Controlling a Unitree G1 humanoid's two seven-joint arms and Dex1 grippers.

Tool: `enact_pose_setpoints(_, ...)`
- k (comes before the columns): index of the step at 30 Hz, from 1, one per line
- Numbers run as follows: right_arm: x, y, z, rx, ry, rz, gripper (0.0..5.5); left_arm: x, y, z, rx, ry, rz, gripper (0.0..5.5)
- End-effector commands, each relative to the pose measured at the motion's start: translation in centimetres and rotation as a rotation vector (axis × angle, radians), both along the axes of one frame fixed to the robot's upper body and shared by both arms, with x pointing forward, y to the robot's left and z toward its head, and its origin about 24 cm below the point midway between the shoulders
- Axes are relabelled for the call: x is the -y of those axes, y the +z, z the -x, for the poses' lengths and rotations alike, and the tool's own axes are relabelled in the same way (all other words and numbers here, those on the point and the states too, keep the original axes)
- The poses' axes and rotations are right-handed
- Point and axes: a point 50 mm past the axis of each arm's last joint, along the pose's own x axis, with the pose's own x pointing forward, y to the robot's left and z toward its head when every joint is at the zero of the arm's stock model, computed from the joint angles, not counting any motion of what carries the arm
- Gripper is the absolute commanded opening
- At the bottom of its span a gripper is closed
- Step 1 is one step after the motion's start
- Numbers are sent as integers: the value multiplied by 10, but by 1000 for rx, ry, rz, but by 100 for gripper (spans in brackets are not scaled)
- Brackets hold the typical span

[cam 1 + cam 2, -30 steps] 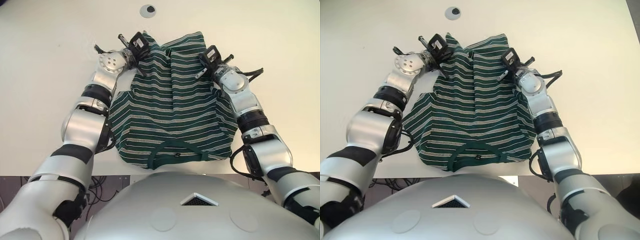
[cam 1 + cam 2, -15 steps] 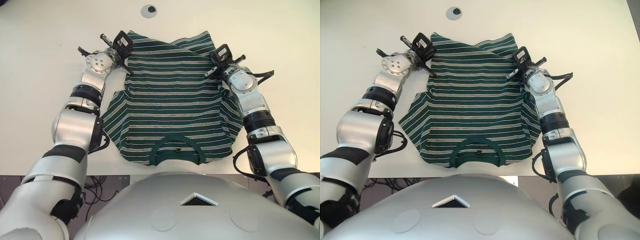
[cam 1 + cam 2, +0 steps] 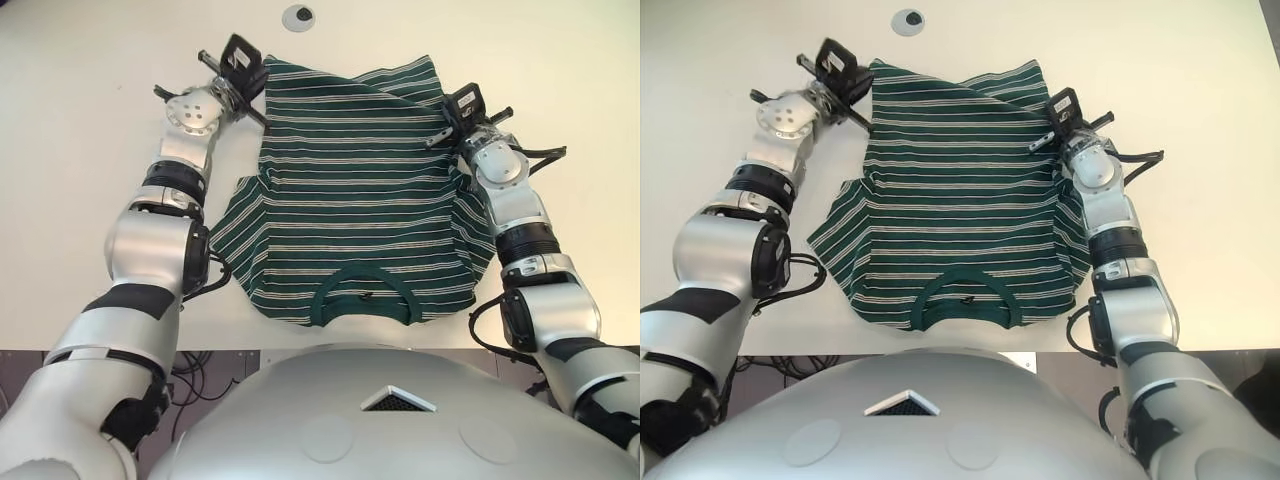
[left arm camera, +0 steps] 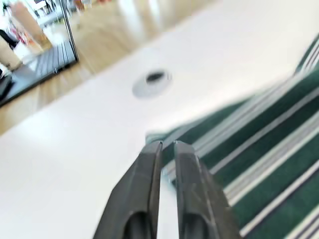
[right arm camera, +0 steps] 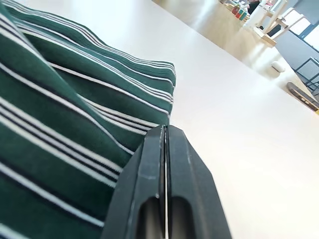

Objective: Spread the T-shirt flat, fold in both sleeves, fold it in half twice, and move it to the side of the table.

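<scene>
T-shirt farther out, right hem corner pinched

A white table with a round grommet; pale wood floor beyond.

Likely an open office or lab. The white surface has a round cable grommet near its far edge; pale wood floor and distant furniture lie beyond

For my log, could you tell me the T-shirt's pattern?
The T-shirt is dark green with thin white stripes, clearest in the left eye view.
</scene>
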Motion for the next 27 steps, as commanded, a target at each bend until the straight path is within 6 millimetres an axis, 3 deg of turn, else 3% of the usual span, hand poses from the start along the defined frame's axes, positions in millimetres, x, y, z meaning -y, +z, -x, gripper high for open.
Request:
enact_pose_setpoints(1,-15,22,6,158,24,-94,0,-21,14,5,97,3,68,99)
enact_pose_setpoints(3,-21,38,12,257,35,-147,0,-36,14,20,95,-15,111,99)
enact_pose_setpoints(4,-23,46,18,305,37,-182,0,-46,9,36,47,-44,140,99)
enact_pose_setpoints(8,-22,61,41,380,-6,-360,0,-90,7,117,-229,-136,256,99)
enact_pose_setpoints(11,-21,69,57,472,-20,-378,0,-124,9,183,-471,-210,254,99)
enact_pose_setpoints(13,-20,70,63,485,-29,-383,0,-139,13,207,-568,-205,264,99)
enact_pose_setpoints(15,-17,69,65,484,-50,-380,0,-148,16,214,-608,-183,285,99)
enact_pose_setpoints(20,-11,63,64,467,-93,-341,0,-154,6,233,-720,-234,278,171)
enact_pose_setpoints(27,-14,57,68,456,-71,-289,0,-136,-17,219,-755,-215,278,171)
